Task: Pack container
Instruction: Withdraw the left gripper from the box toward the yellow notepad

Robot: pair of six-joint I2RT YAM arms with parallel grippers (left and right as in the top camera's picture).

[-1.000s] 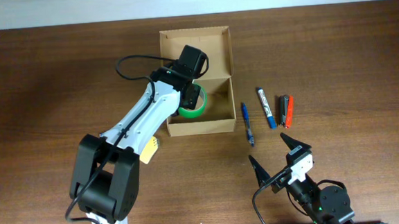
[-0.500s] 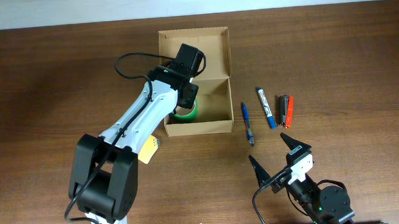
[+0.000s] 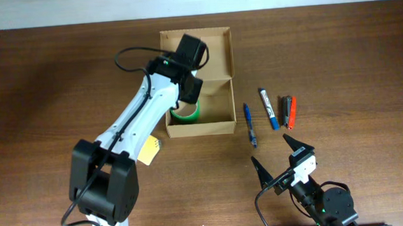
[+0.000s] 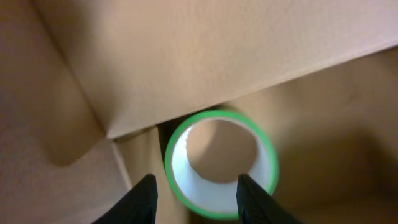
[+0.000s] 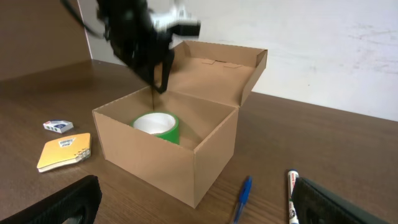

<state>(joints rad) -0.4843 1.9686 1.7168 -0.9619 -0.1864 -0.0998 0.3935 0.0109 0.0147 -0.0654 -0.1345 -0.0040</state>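
Fingers spread over the round green tape roll (image 5: 165,132) in the tan cardboard box's (image 5: 158,165) near-left corner, the left gripper (image 4: 196,193) could snag a wall and drag the box.

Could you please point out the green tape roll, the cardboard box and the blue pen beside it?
green tape roll (image 5: 166,133), right wrist view, outer side.
cardboard box (image 5: 146,165), right wrist view, front wall.
blue pen (image 3: 249,125), overhead view, barrel.
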